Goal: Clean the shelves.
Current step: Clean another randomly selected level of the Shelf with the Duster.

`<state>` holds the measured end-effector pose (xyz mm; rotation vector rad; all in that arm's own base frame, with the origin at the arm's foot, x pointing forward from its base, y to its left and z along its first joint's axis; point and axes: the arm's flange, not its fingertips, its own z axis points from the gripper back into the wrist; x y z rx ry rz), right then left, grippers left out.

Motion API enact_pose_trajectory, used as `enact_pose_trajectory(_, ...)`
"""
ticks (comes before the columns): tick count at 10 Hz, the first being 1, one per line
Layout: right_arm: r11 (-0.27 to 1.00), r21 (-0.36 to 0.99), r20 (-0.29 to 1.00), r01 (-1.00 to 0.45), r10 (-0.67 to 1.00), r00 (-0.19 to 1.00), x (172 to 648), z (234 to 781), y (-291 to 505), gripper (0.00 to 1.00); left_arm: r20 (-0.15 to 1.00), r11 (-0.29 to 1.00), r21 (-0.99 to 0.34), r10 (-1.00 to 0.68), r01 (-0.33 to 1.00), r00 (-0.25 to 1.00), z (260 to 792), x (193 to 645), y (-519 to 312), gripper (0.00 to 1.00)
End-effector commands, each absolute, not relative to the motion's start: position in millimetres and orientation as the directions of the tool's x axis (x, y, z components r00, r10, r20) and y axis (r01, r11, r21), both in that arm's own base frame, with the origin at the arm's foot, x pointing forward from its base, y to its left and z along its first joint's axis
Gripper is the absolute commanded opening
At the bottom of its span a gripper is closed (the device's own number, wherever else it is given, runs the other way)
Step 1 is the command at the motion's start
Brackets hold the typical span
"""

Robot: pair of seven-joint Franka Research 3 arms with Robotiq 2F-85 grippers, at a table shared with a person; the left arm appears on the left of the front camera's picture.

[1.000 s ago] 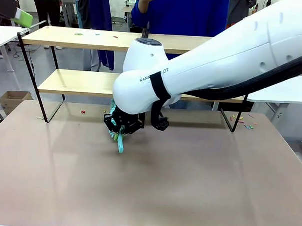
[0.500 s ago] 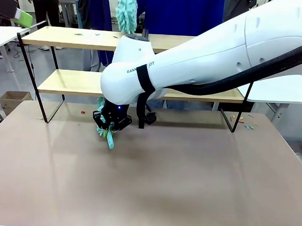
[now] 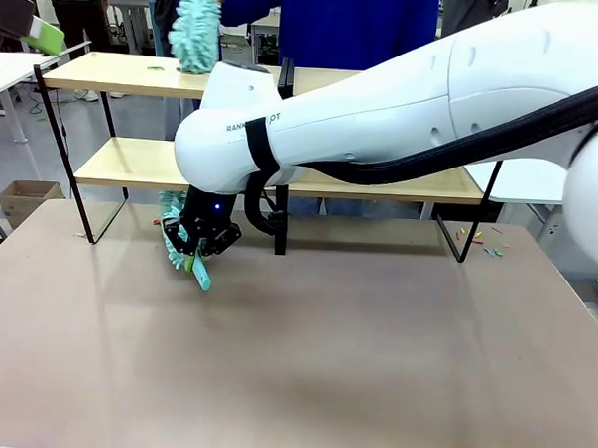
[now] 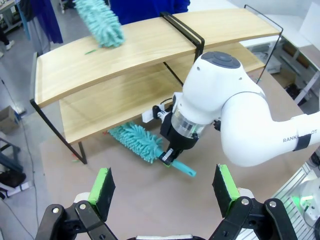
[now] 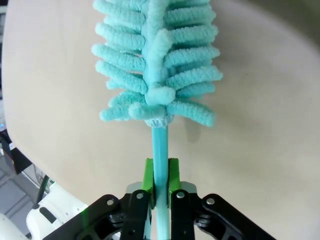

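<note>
**Duster low at the shelves, already sweeping**

We start with the shelves [image 3: 163, 164], the two-tier wooden rack standing along the far edge of the table [image 3: 372, 366], its black post [image 3: 283, 144] at the middle. Small coloured scraps lie on the top board and on the table by the frame's feet. Our right gripper [image 5: 160, 182] is clamped tight on the handle of a teal duster [image 3: 177, 241], whose fluffy head sits at the rack's foot, under the lower board's front edge. At eleven o'clock, a person holds a second duster [image 3: 196, 29] over the top board. Our left gripper [image 4: 165, 186] hovers high, jaws spread wide, holding nothing. We judge we're mid-sweep: next we need to keep the head under the lower board and sweep on leftward along the table.
</note>
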<state>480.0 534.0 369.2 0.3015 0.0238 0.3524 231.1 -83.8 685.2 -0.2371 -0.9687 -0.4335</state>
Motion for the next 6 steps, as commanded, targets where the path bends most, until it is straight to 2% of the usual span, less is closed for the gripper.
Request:
enact_pose_trajectory(1,0.856,0.305,-0.006,-0.418,0.440,0.898,485.5,371.8,542.5,0.13,0.836,0.888,-0.001,-0.252,0.460,0.488,685.6,231.4,-83.6,1.00)
enact_pose_trajectory(3,0.801,0.290,-0.010,-0.523,0.549,0.836,478.0,372.8,542.7,0.13,0.836,0.888,-0.001,-0.252,0.460,0.488,685.6,231.4,-83.6,1.00)
enact_pose_trajectory(4,0.718,0.284,-0.043,-0.636,0.672,0.739,472.4,371.4,540.7,0.13,0.836,0.888,-0.001,-0.252,0.460,0.488,685.6,231.4,-83.6,1.00)
enact_pose_trajectory(6,0.589,0.244,-0.094,-0.770,0.805,0.586,463.7,364.9,533.1,0.13,0.836,0.888,-0.001,-0.252,0.460,0.488,685.6,231.4,-83.6,1.00)
